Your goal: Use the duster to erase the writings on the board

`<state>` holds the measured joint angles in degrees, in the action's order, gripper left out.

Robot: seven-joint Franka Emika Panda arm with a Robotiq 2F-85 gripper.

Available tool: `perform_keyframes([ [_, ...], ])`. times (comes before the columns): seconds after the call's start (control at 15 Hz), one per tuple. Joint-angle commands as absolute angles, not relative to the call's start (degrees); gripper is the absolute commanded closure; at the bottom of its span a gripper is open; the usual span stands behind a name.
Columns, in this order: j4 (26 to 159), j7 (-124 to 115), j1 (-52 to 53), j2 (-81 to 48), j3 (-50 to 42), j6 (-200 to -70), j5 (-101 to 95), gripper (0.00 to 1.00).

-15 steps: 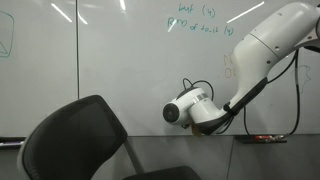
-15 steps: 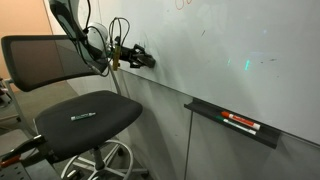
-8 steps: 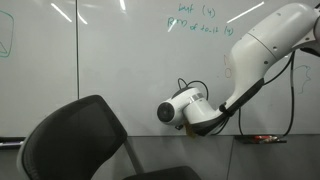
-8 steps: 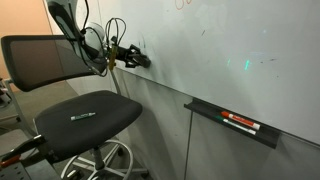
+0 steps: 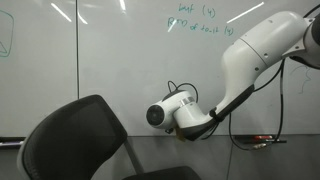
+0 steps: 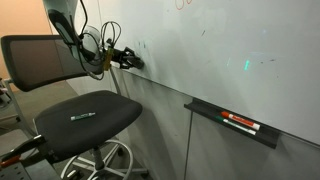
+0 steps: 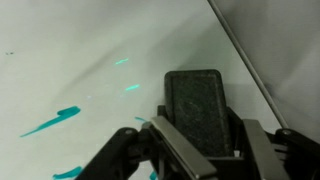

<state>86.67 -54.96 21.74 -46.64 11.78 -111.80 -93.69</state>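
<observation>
My gripper [image 7: 200,140] is shut on a dark rectangular duster [image 7: 197,105], whose felt face points at the whiteboard [image 7: 80,40]. Teal marks [image 7: 50,122] lie on the board left of the duster. In an exterior view the gripper [image 6: 128,60] holds the duster against the board [image 6: 220,50] at its lower part. In an exterior view the white arm [image 5: 255,50] reaches low along the board, wrist [image 5: 168,112] near the bottom edge. Teal writing [image 5: 195,20] sits at the board's top, far above the gripper.
A black office chair [image 5: 80,140] [image 6: 85,115] stands in front of the board. A marker tray with a red and a green marker [image 6: 240,124] hangs on the board's lower edge. More teal scribbles [image 5: 8,35] are at the far side.
The arm and gripper with the duster have slid sideways along the lower part of the board, away from the marker tray.
</observation>
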Motion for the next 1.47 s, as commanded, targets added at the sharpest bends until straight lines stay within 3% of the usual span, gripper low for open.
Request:
perform_keyframes([
  [0.0, 81.1, -51.2, 21.8, -49.1, 10.4, -112.1, -94.4, 0.69],
  [1.4, 90.4, -52.7, 17.8, -40.2, 6.9, -105.1, -96.7, 0.69],
])
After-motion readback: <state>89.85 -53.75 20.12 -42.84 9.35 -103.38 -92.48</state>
